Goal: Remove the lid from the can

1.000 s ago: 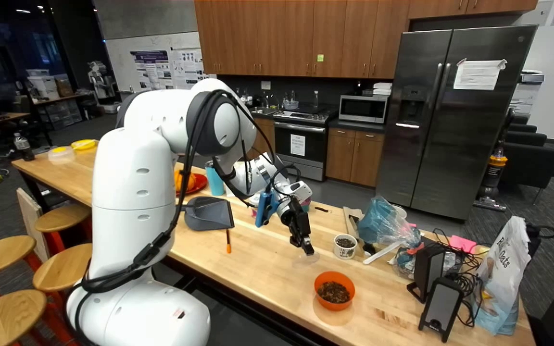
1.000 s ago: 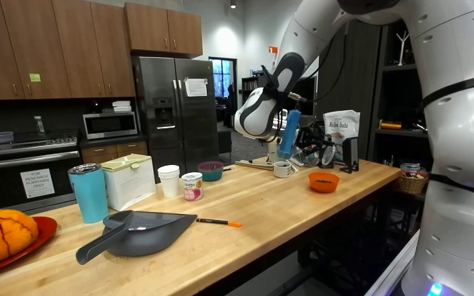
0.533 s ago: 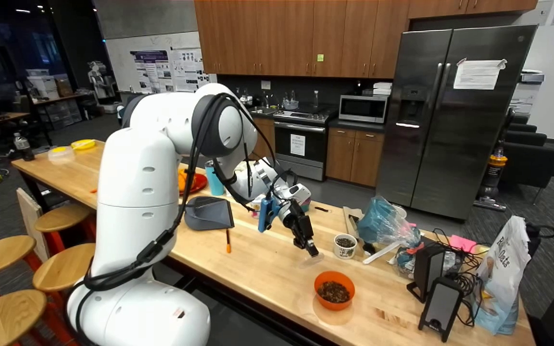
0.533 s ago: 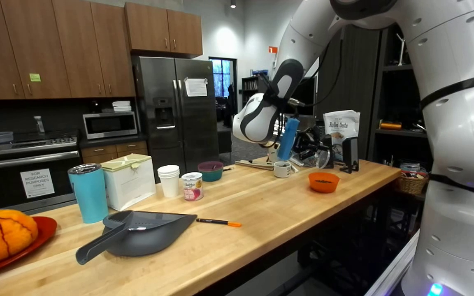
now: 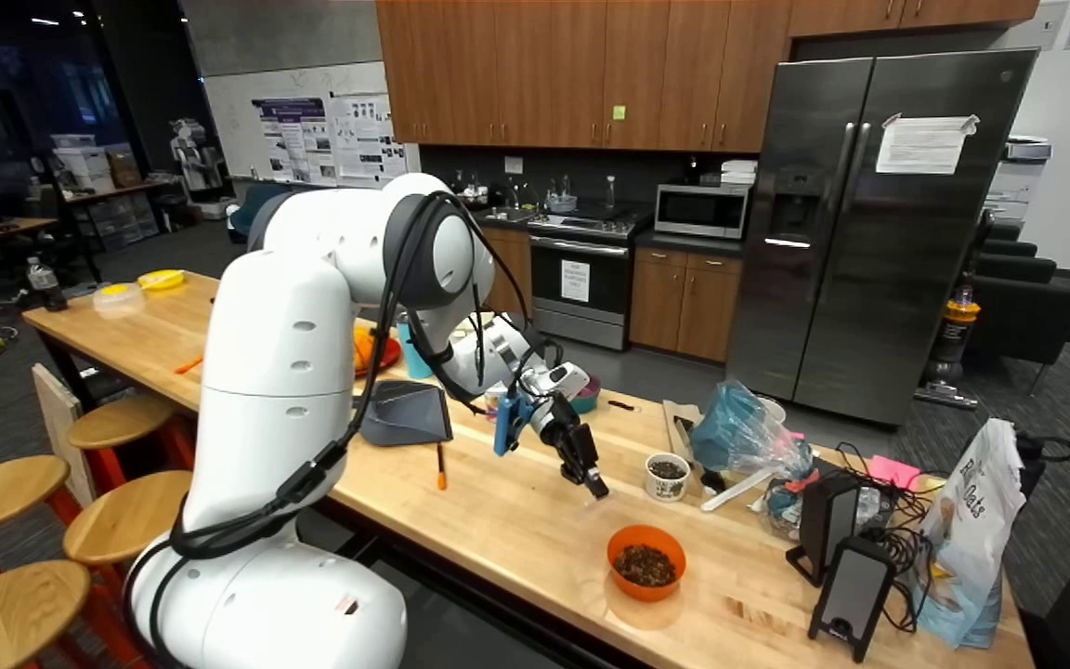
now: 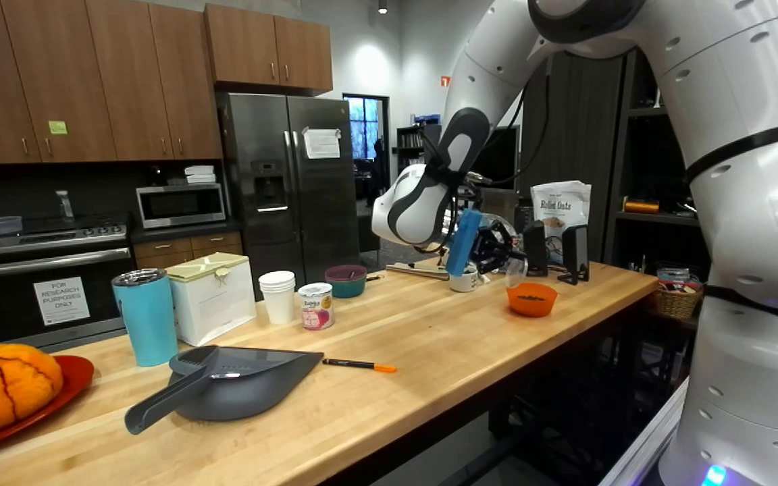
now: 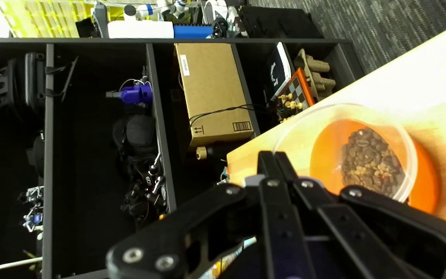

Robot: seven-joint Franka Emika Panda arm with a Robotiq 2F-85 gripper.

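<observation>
My gripper (image 7: 273, 155) is shut on the edge of a clear round plastic lid (image 7: 412, 166). The lid shows faintly below the gripper (image 6: 514, 255) in an exterior view (image 6: 516, 273). In the wrist view the orange bowl (image 7: 426, 174) of dark beans shows through the lid. The lid is held in the air above the wooden table, near the bowl. A pink and white can (image 6: 317, 307) stands upright on the table, well away from the gripper. In an exterior view the arm mostly hides this can.
A white cup of dark contents (image 5: 666, 477) stands near the gripper. Speakers (image 5: 852, 595), cables and an oats bag (image 5: 972, 539) stand at the table's end. A dustpan (image 6: 247, 385), marker (image 6: 359, 365), blue tumbler (image 6: 146, 317), paper cups (image 6: 277, 297) and teal bowl (image 6: 346, 282) are also on the table.
The arm has moved, and my gripper has lowered and tilted with the lid still in it. In an exterior view the lid has moved left and down. The can and bowl have not moved.
</observation>
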